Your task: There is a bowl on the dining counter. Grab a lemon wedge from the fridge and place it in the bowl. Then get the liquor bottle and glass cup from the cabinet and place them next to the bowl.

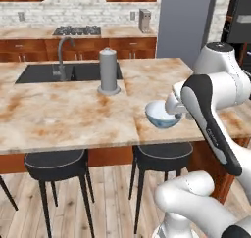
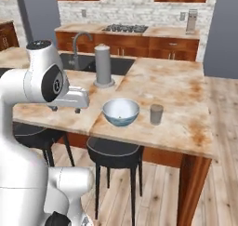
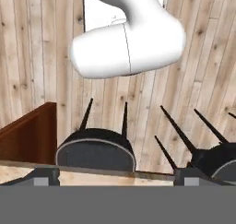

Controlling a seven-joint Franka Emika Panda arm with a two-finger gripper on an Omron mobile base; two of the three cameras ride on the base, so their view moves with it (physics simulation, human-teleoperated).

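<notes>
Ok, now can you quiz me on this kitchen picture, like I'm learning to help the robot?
1. True or false: the glass cup stands inside the bowl.
2. Which thing stands on the dining counter close to the sink? A) a tall grey cylinder on a round base; B) a red kettle; C) a stack of plates.
3. Fill in the word: the hand has its two fingers wide ____ and holds nothing.

Key: 1 false, the cup stands beside the bowl; 2 A; 3 open.
</notes>
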